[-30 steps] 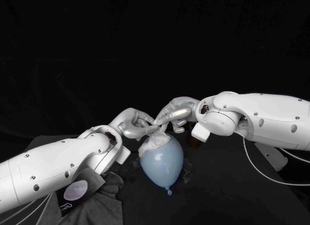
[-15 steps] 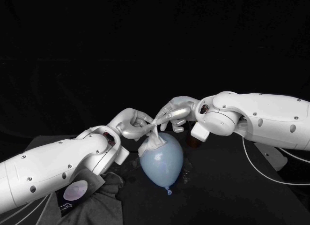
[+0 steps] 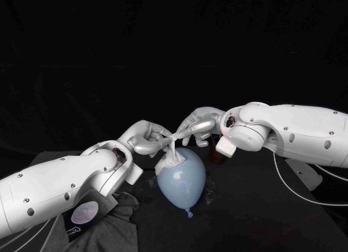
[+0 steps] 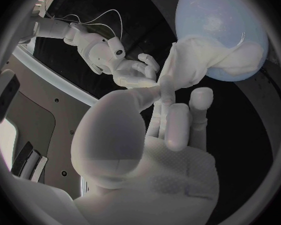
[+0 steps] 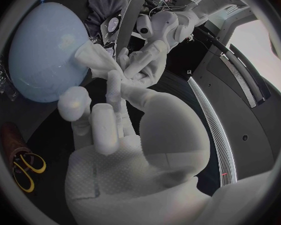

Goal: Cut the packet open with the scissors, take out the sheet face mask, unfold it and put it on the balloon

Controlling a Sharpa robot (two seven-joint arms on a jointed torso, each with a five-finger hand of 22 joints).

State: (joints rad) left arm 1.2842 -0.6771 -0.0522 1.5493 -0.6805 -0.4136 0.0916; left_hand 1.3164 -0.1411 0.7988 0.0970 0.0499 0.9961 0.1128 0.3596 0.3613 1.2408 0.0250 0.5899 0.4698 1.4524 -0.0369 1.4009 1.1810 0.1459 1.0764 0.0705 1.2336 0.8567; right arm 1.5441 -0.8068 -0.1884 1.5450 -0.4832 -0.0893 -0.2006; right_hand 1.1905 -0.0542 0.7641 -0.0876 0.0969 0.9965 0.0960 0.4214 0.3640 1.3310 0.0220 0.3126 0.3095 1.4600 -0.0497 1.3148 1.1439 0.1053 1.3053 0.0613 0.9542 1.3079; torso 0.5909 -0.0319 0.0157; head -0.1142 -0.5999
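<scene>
Bunched white over the far end of the balloon point(image 3: 182, 181) and pulled up from it into a thin strand, the sheet mask point(image 3: 168, 160) pinched just above the balloon by left hand point(image 3: 147, 139) and right hand point(image 3: 195, 126) alike, fingertips close together, with yellow-handled scissors point(image 5: 25, 171) in a brown cup near the balloon.
</scene>
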